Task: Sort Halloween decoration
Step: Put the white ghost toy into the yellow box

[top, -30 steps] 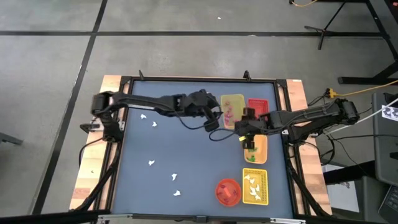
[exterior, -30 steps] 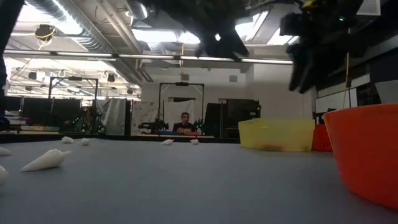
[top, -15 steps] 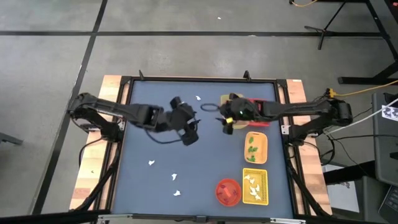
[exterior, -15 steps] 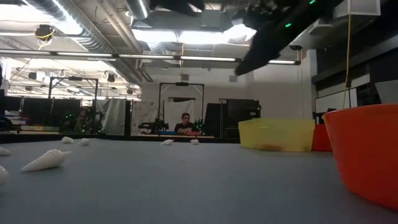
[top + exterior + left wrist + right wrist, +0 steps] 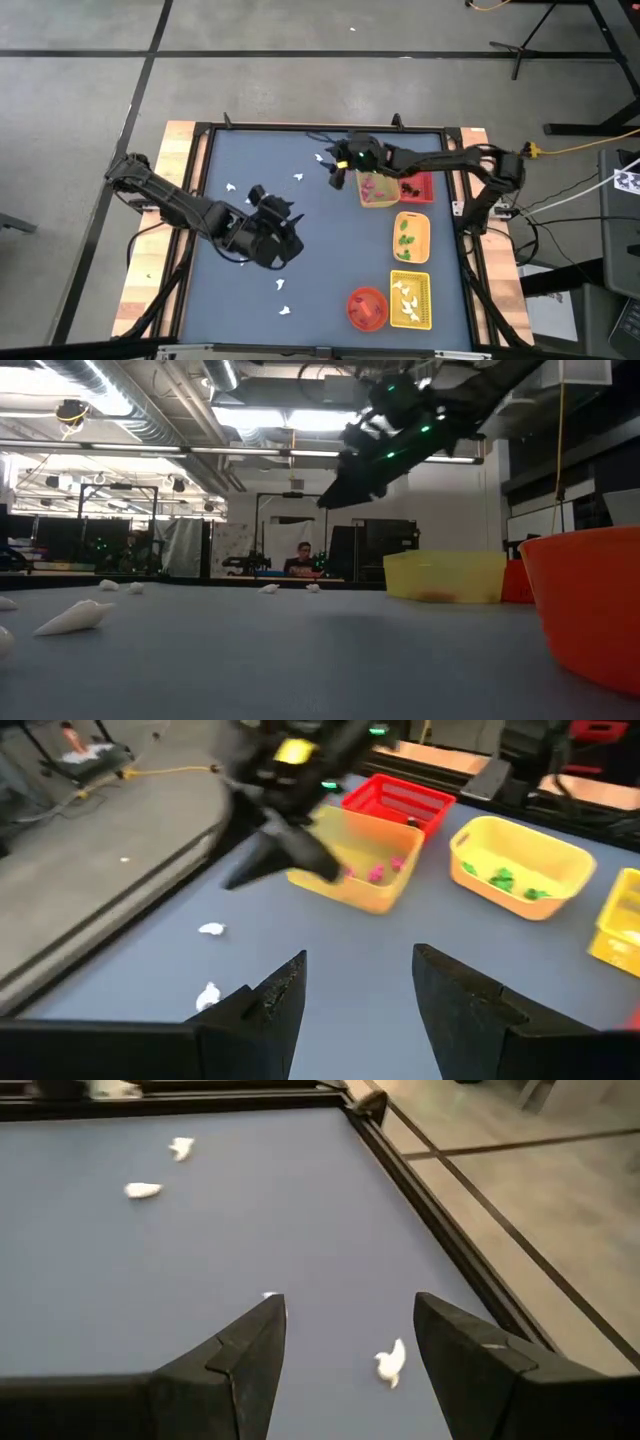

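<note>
Small white ghost pieces [image 5: 298,178] lie scattered on the blue table; one [image 5: 390,1363] lies just ahead of my right gripper [image 5: 350,1305], which hovers open over the table's far middle [image 5: 334,176]. Pink pieces [image 5: 376,872] lie in a yellow tray [image 5: 375,190], green ones [image 5: 501,878] in an orange tray [image 5: 410,238], white ones in the near yellow tray [image 5: 410,300]. Over the table's middle, left of the trays, my left gripper [image 5: 287,243] hangs open and empty [image 5: 358,970].
A red tray [image 5: 416,187] stands beside the yellow one at the far right. A round red-orange bowl [image 5: 367,308] sits near the front edge. More ghosts lie at the left [image 5: 230,187] and near front [image 5: 281,286]. A black frame [image 5: 200,130] rims the table.
My left gripper has swung away from the trays toward the table's near left, ending over the middle. My right gripper has left the orange tray and gone toward the far edge and leftward, past the yellow tray. No piece on the table has moved.
</note>
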Motion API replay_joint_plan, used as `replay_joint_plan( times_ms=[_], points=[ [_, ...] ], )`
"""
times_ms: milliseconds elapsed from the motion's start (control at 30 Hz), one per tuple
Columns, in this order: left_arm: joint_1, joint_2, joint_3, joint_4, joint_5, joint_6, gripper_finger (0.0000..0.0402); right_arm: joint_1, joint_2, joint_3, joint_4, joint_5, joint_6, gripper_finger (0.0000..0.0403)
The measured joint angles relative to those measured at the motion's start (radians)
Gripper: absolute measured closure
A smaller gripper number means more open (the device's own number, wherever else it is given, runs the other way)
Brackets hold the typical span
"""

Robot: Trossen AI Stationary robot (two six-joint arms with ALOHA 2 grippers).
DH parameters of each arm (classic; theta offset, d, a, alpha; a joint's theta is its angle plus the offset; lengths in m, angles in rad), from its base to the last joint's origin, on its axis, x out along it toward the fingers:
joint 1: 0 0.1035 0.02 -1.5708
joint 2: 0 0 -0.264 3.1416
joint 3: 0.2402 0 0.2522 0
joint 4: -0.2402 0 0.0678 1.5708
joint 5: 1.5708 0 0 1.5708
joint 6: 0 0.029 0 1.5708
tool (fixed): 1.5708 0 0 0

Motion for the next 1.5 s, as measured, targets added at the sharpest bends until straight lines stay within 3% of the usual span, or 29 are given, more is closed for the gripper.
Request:
replay_joint_plan(
  times_ms=[367,600,1033,1500],
  points=[
    [-0.036,0.0,-0.021,0.006,-0.002,-0.098,0.0234,-0.094,0.296,0.424,-0.388,-0.028,0.034,0.0182],
    [-0.034,0.0,-0.021,0.008,-0.01,-0.1,0.0234,-0.135,0.424,0.609,-0.576,-0.044,0.079,0.0182],
    [-0.034,0.0,-0.021,0.012,0.005,-0.143,0.0234,-0.151,0.544,0.659,-0.615,-0.071,0.078,0.0182],
    [-0.034,0.0,-0.021,0.012,0.004,-0.146,0.0234,-0.15,0.548,0.658,-0.679,-0.027,0.074,0.0182]
  ],
)
